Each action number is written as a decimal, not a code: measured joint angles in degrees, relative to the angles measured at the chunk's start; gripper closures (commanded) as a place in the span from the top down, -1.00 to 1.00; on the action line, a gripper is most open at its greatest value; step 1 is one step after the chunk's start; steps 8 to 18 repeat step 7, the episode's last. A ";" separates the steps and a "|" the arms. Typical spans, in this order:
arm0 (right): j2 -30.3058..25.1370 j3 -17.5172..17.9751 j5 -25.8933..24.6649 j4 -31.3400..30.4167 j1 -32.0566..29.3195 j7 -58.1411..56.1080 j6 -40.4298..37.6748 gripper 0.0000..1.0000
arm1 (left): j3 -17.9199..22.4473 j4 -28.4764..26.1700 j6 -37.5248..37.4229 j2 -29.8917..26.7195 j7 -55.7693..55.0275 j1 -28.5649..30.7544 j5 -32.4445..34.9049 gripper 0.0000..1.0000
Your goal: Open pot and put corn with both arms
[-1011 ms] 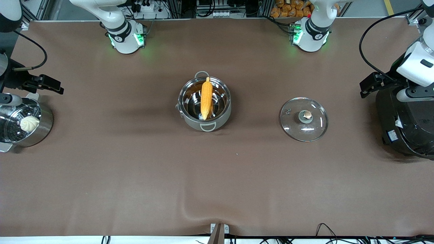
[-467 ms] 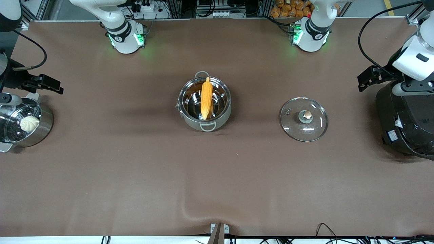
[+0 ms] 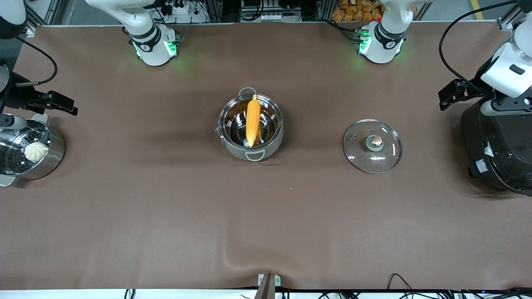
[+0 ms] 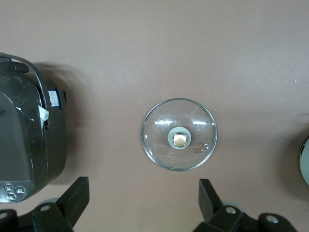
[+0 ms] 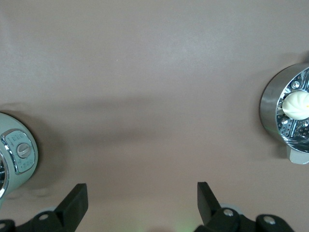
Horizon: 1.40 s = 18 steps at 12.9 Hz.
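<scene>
The steel pot [image 3: 251,126] stands open at the table's middle. The orange-yellow corn [image 3: 252,120] lies in it, its pale tip leaning on the rim nearest the robots' bases. The glass lid [image 3: 372,145] with its copper knob lies flat on the cloth toward the left arm's end; it also shows in the left wrist view [image 4: 179,134]. My left gripper [image 4: 144,199] is open and empty, high up beside the black cooker. My right gripper [image 5: 142,198] is open and empty, high up near the steamer pot, with the pot's handle [image 5: 18,151] at the edge of its view.
A steel steamer pot with a white bun [image 3: 25,152] stands at the right arm's end, also in the right wrist view [image 5: 289,113]. A big black cooker [image 3: 494,149] stands at the left arm's end. Brown cloth [image 3: 266,216] covers the table.
My left arm's hand has drawn back a little over the black cooker, toward the bases. The pot, corn, lid and right arm have not moved.
</scene>
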 measured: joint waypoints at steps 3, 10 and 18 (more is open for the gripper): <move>0.00 0.00 0.00 0.00 0.00 0.00 0.00 1.00 | 0.22 0.04 0.02 -0.09 1.19 0.01 0.00 1.00; 0.00 0.01 0.00 0.00 0.00 0.00 0.00 1.00 | 0.30 0.07 0.02 -0.26 1.37 -0.01 -0.31 1.00; 0.00 0.01 0.00 0.00 0.00 0.00 0.00 1.00 | 0.30 0.07 0.02 -0.26 1.37 -0.01 -0.31 1.00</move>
